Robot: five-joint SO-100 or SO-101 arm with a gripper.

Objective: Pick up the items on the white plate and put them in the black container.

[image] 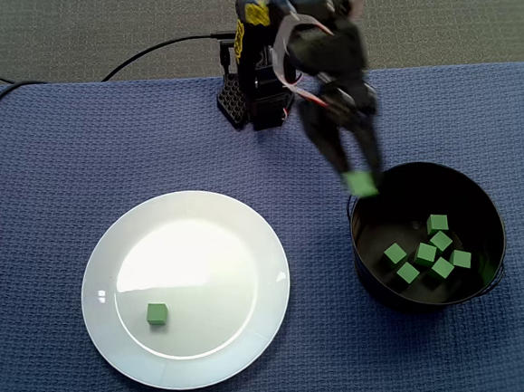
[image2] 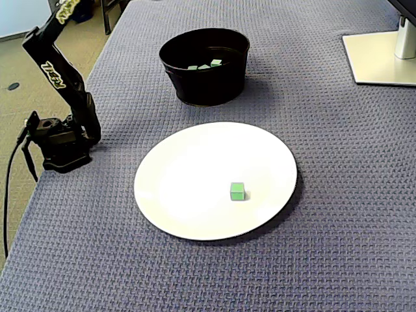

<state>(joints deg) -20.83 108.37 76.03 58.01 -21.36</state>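
One green cube (image: 157,314) (image2: 238,191) lies on the white plate (image: 193,247) (image2: 195,169), toward its lower part in both fixed views. Another green cube (image: 364,186) is pinched in my gripper (image: 361,179), which hangs blurred over the left rim of the black container (image: 493,223) (image2: 205,81). Several green cubes (image: 427,254) (image2: 205,66) lie on the container's floor. In a fixed view only the arm's lower links (image2: 65,84) show; the gripper is out of that picture.
The arm's base (image: 256,101) (image2: 62,144) stands at the cloth's edge, with a black cable (image: 155,48) running away from it. A white monitor foot (image2: 383,55) sits at the far right corner. Blue woven cloth (image: 61,175) covers the table.
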